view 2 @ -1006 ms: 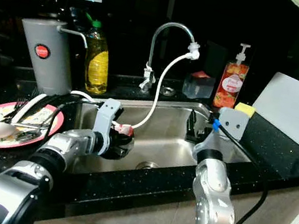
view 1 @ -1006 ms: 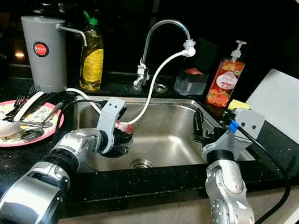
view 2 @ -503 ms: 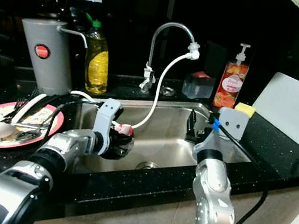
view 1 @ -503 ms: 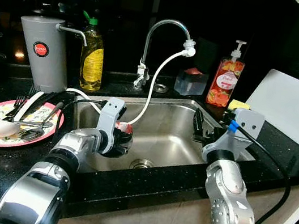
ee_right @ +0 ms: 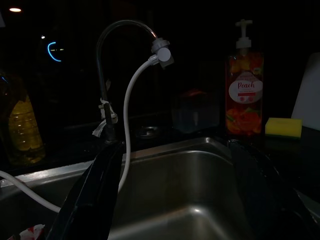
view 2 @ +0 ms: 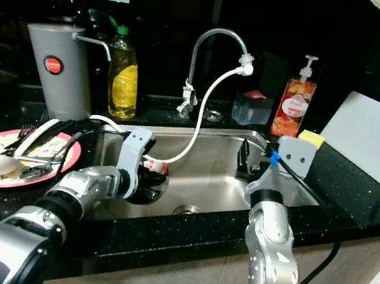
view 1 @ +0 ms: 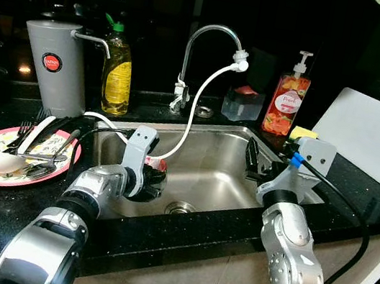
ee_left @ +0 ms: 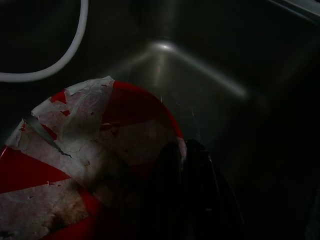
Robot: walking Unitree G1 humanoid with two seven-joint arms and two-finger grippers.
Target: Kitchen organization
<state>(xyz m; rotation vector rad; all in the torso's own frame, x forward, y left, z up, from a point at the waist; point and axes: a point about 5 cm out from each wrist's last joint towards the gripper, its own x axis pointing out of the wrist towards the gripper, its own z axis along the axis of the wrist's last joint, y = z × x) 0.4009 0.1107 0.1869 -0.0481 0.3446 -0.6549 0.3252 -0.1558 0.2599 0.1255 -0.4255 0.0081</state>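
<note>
Two black fingers (ee_right: pixel 92 200) of the right pincer (ee_right: pixel 175 200) stand wide apart over the shiny sink (ee_right: pixel 180 195). Behind it are a curved tap (ee_right: pixel 112 37) with a white hose (ee_right: pixel 131 115), an orange soap bottle (ee_right: pixel 244 95) and a yellow sponge (ee_right: pixel 283 127).

Home kitchen: sink (view 1: pixel 223 163), faucet (view 1: pixel 211 36).

A red-and-white bowl (ee_left: pixel 90 165) sits tilted inside the steel sink (view 1: pixel 215 164).
</note>
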